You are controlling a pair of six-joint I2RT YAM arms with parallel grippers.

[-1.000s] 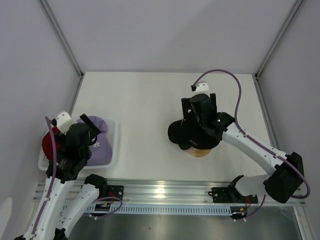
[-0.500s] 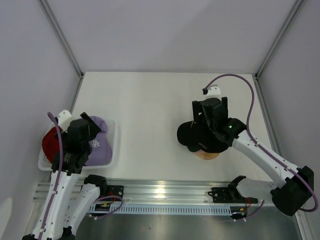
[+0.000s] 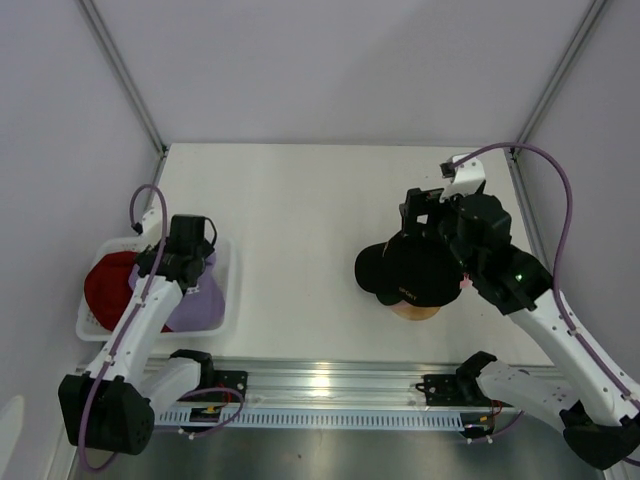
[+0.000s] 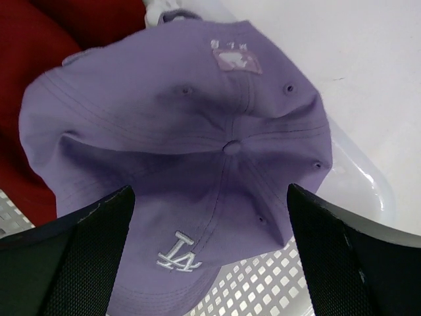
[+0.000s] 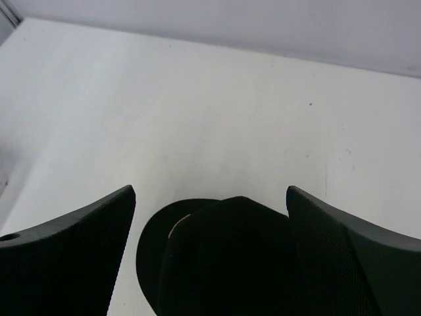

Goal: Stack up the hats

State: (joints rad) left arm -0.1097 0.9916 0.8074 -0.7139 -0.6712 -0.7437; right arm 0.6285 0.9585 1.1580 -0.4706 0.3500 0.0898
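At the left edge of the counter (image 3: 300, 220) a white mesh basket (image 3: 227, 300) is seen, and two caps are lying in it. The red cap (image 3: 105, 290) is placed in the left part of the basket, and the lavender cap (image 3: 198, 305) is lying just beside it on the right, touching it. In the left wrist view the crown of the lavender cap is turned up, its top button is seen near the middle, and white embroidered letters are seen on the near side. The left end effector (image 4: 209, 197) is held over the lavender cap with its fingers wide apart, one on each side of the crown, and nothing is gripped by it; whether the fabric is touched cannot be told. The middle of the counter is bare white. To the right of the middle, a black cap (image 3: 410, 275) is set on other hats, of which only a small part is seen under the near edge of the cap. The brim of the black cap is pointed to the left. The right end effector (image 5: 209, 191) is held over the far side of the black cap, its fingers are also spread wide, and nothing is held between them.
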